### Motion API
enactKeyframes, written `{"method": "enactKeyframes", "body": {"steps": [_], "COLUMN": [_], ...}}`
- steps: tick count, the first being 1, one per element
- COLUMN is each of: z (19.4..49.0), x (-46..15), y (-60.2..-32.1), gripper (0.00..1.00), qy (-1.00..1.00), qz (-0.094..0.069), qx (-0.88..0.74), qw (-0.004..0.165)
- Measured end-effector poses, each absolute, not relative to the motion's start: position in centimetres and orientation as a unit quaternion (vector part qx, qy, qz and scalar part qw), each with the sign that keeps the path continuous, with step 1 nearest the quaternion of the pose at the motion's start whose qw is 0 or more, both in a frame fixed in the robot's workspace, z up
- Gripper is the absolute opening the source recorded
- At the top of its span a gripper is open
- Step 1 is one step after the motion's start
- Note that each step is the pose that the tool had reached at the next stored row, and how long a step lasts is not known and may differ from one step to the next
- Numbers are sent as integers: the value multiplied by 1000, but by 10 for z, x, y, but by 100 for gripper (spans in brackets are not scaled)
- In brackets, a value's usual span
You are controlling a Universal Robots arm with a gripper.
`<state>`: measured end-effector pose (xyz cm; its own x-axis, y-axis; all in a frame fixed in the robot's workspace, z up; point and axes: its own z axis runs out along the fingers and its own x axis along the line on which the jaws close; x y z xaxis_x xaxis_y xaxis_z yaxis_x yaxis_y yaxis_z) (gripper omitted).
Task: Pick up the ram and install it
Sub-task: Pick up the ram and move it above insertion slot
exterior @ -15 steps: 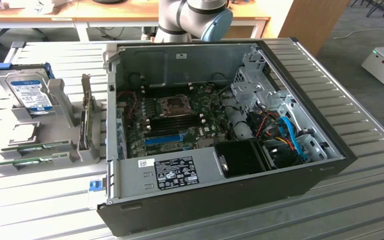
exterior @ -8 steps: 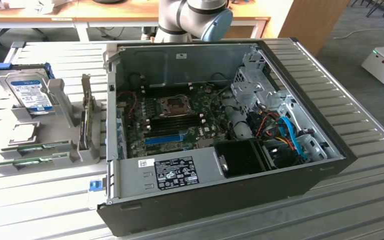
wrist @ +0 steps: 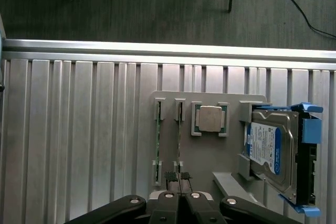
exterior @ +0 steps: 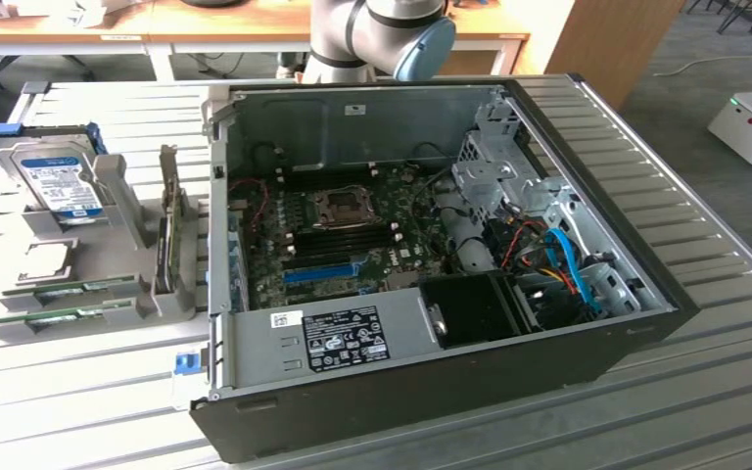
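In the exterior view an open computer case [exterior: 390,401] stands on the slatted metal table [exterior: 716,323]. A grey holder [exterior: 125,201] is at the exterior view's left of it. The ram sticks [exterior: 70,291] lie in the holder's near part, and the hard drive [exterior: 63,181] is in its far part. A joint of the arm [exterior: 376,39] rises at the far side, behind the case.

In the wrist view the gripper [wrist: 178,182] has its jaws pressed together on nothing. The ram sticks [wrist: 179,135] stand edge-on in the holder, just beyond the fingertips and apart from them, beside the processor chip [wrist: 210,119].
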<state>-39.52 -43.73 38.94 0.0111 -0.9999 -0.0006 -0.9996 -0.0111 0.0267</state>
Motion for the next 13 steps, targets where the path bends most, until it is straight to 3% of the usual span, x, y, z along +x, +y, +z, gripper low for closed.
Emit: {"method": "enactKeyframes", "body": {"steps": [10, 13], "z": [389, 389], "x": [-395, -395], "y": [-437, -437], "gripper": [11, 17], "qy": [-703, -703], "qz": [-10, -10], "qx": [711, 711], "qw": [9, 9]}}
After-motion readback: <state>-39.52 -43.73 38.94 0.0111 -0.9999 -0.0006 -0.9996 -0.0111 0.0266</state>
